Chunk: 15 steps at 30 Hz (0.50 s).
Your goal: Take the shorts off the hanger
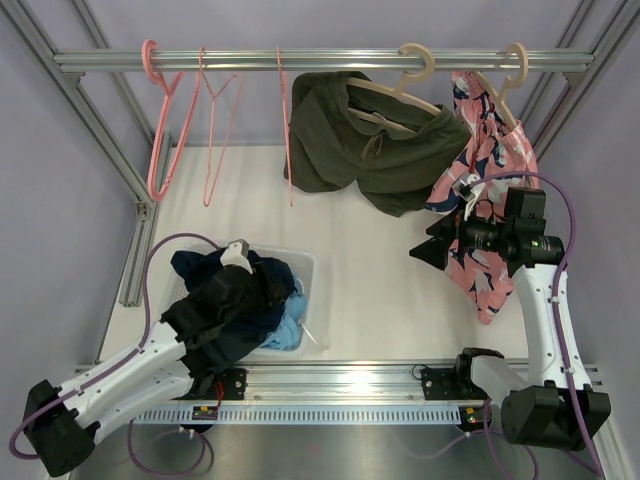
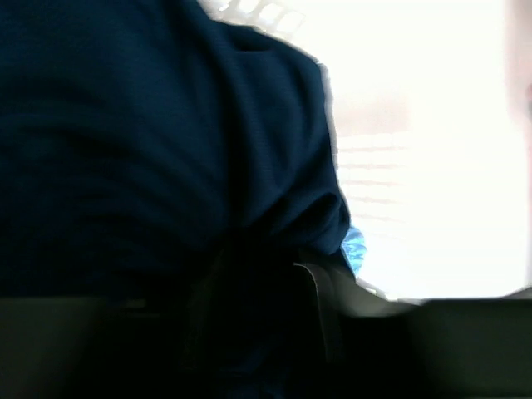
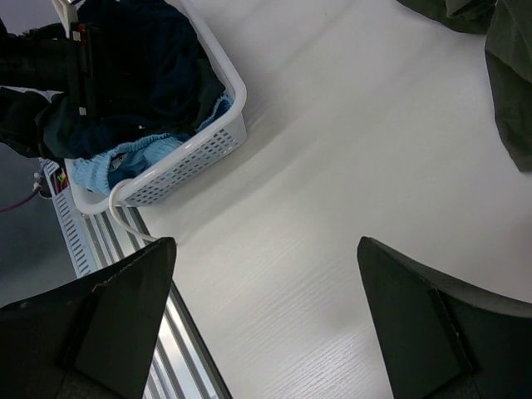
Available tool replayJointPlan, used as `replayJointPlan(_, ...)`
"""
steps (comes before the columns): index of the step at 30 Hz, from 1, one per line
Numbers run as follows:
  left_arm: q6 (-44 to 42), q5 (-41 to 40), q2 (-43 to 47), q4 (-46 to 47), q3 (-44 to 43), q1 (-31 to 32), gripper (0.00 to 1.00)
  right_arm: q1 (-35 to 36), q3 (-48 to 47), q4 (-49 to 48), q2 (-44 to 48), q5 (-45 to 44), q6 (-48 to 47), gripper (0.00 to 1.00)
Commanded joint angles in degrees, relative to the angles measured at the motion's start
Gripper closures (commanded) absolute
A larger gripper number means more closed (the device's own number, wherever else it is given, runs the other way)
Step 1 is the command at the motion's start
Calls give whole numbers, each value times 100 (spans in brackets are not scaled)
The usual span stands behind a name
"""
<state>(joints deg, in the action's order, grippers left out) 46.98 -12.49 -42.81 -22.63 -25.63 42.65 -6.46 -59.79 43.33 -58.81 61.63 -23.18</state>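
Three shorts [image 1: 235,300] lie heaped in the basket [image 1: 312,265], lower left. Left gripper [image 1: 236,262] sits buried in them, and I cannot tell its grip; right gripper [image 1: 428,247] gapes empty, mid-right. Drop-off step, seemingly: next, let go and lift clear.

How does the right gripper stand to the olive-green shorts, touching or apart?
Apart. In the right wrist view the right gripper is open over bare table, and the olive-green shorts show only at the upper right corner, with white table between.
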Motion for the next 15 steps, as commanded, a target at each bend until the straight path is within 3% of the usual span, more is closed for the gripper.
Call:
replayJointPlan(1,-92,54,351,-434,-161,-3,34,-31,-68,228,-8,-45,-301,1)
replayJointPlan(4,-802,19,580,-698,-688,6,8,-31,-199,518,-17,-203,-521,1)
replayJointPlan(6,-1146,106,633,-795,-969,6,1,-31,-296,632,-8,-396,-582,1)
replayJointPlan(15,-2395,396,818,-1296,-2481,6,1,-31,-929,738,141,-1626,-425,1)
